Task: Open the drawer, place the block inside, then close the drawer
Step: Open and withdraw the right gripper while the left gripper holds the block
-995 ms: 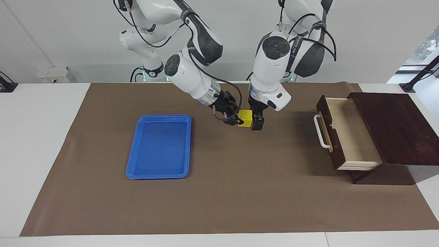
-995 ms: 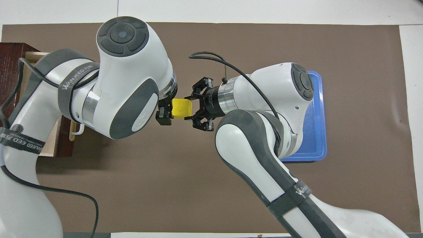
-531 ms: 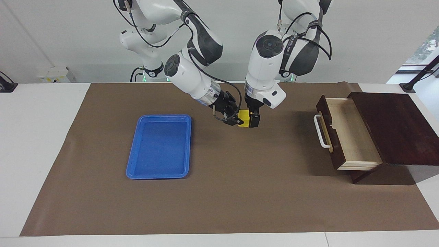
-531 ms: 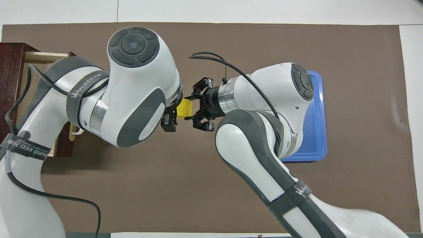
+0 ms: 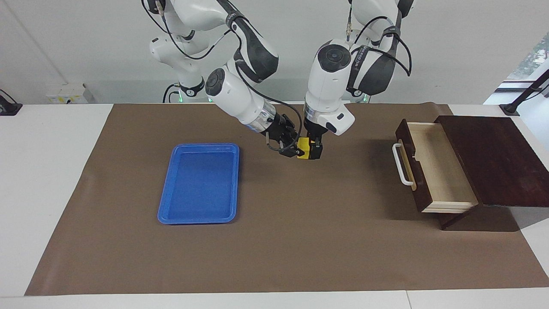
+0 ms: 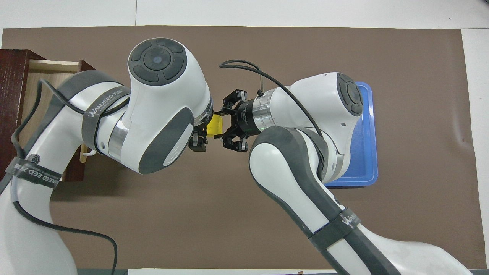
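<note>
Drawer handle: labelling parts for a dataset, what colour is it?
White, a bar handle on a tan strip of the dark brown drawer front; clearest in the facing view.

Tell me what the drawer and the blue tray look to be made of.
Drawer: wood, apparently; dark glossy brown front, pale unfinished-looking interior with visible grain, white bar handle. Blue tray: likely moulded plastic, uniform colour, smooth rounded rim with slight sheen.

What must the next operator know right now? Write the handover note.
Right end effector: shut on the block, in the air over the mat mid-table.
Left end effector: right at the block; grip not confirmed.
Drawer: pulled open, nothing seen inside, toward the left arm's end of the table.
Done: drawer opened, block lifted.
Left: finish the handover, put the block in the drawer, close it.
</note>
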{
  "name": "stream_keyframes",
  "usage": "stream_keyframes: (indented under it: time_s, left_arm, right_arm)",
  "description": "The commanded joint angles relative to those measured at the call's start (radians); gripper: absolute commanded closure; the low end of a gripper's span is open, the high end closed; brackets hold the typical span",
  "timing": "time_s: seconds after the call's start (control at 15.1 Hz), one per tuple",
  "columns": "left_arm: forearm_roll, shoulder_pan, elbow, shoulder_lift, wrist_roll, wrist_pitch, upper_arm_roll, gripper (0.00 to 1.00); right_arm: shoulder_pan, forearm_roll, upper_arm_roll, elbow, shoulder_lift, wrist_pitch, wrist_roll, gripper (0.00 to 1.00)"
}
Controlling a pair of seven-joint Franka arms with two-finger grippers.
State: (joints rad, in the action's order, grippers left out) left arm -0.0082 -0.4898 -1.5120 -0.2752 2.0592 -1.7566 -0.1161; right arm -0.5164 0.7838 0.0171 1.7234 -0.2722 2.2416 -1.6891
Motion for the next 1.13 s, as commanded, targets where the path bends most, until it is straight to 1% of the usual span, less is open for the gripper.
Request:
stream_keyframes:
  time_s: [0.0,0.07,0.33,0.6,0.73,0.93,1.06]
  left_arm:
    - [0.016,-0.012,-0.042,0.033,0.018,-0.029,0.012,0.89]
    - [0.016,-0.012,-0.040,0.033,0.022,-0.027,0.012,1.00]
    - [0.016,-0.010,-0.034,0.031,-0.004,-0.029,0.012,1.00]
    - [0.016,-0.009,-0.033,0.031,-0.008,-0.024,0.012,1.00]
    - [0.016,-0.007,-0.033,0.031,-0.008,-0.026,0.012,1.00]
    - [0.017,-0.003,-0.031,0.031,-0.013,-0.017,0.012,1.00]
    - [0.017,0.002,-0.030,0.031,-0.051,0.005,0.016,1.00]
  right_arm:
    - [0.006,0.032,0.004,0.022,0.019,0.016,-0.001,1.00]
    - [0.006,0.032,0.004,0.021,0.019,0.016,-0.001,1.00]
    - [0.006,0.034,0.004,0.021,0.019,0.016,-0.003,1.00]
    - [0.004,0.069,0.004,0.018,0.019,0.018,-0.017,1.00]
    - [0.004,0.066,0.003,0.013,0.016,0.033,-0.076,0.01]
    - [0.010,0.066,0.003,0.010,0.014,0.036,-0.081,0.00]
    - [0.021,0.066,0.001,0.005,0.013,0.027,-0.081,0.00]
